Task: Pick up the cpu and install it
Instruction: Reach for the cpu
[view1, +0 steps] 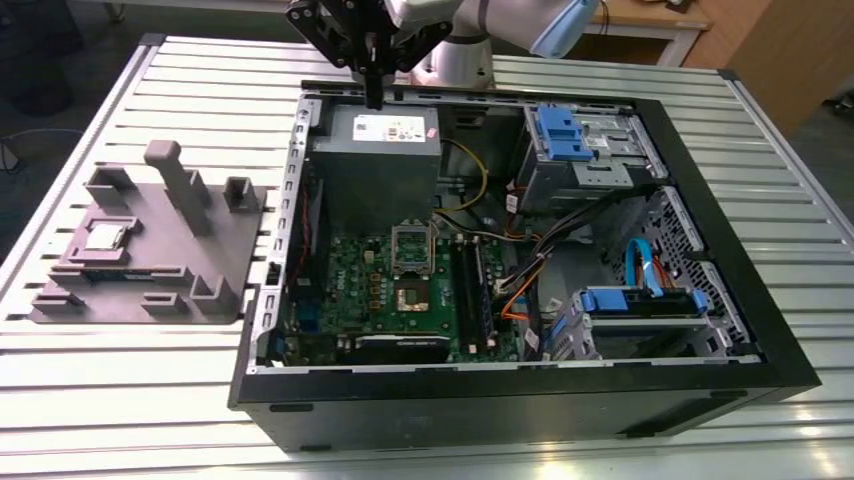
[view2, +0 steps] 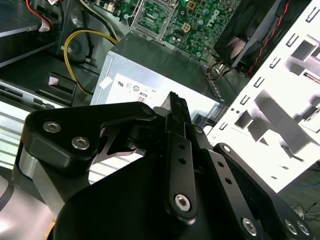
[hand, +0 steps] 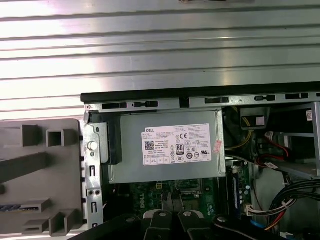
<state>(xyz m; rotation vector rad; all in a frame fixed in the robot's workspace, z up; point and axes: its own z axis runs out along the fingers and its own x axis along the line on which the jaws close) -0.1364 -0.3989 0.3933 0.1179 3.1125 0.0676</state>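
Over power supply (view1: 374, 155): gripper (view1: 375, 98) pointing down, just above its far edge.
Jaws: pressed together, holding nothing.
Cpu (view1: 104, 237): lies flat on fixture block (view1: 200, 262), outside case (view1: 534, 395).
Bearing: well apart from power supply, toward exterior view's left and nearer that camera.
Axis: square, none to favour.

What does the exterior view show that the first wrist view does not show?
The exterior view adds the cpu, lying on the grey fixture block, and the blue drive brackets. The first wrist view adds a round stud on the case frame beside the power supply. Both share the fixture block, power supply, green motherboard and the tool.
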